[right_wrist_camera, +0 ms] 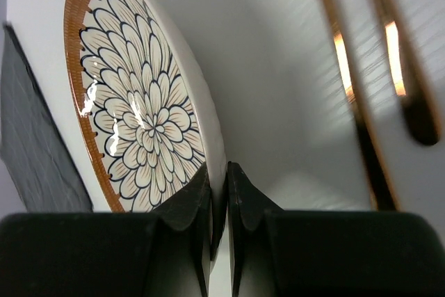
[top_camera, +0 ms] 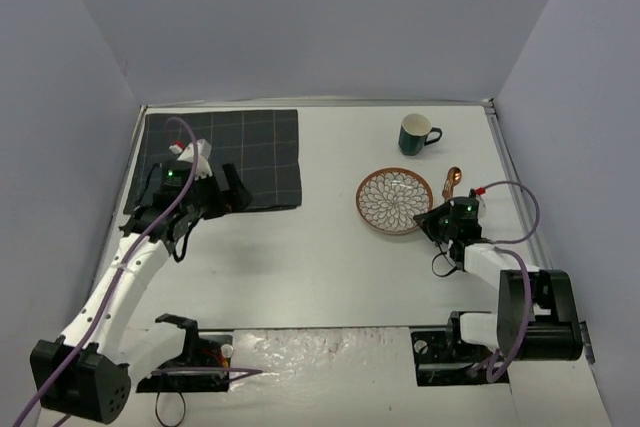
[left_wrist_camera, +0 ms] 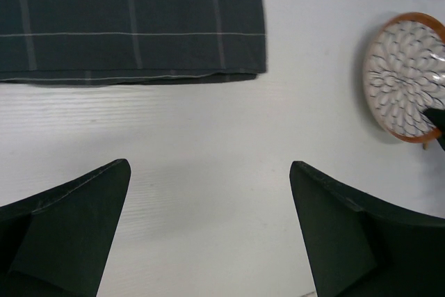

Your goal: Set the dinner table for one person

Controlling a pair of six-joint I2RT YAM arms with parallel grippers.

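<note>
A flower-patterned plate (top_camera: 394,199) with a brown rim is held just over the white dinner table (top_camera: 320,267), right of centre. My right gripper (top_camera: 437,221) is shut on the plate's near right rim; in the right wrist view the plate (right_wrist_camera: 139,102) sits between the fingertips (right_wrist_camera: 220,184). Copper cutlery (top_camera: 451,182) lies right of the plate and also shows in the right wrist view (right_wrist_camera: 368,67). A dark green mug (top_camera: 416,134) stands behind. My left gripper (top_camera: 205,209) is open and empty over bare table near the dark checked mat (top_camera: 222,157), seen too in the left wrist view (left_wrist_camera: 208,172).
The mat (left_wrist_camera: 132,22) lies at the far left of the table. Grey walls close in the left, back and right. The arm bases and cables stand at the near edge (top_camera: 320,357).
</note>
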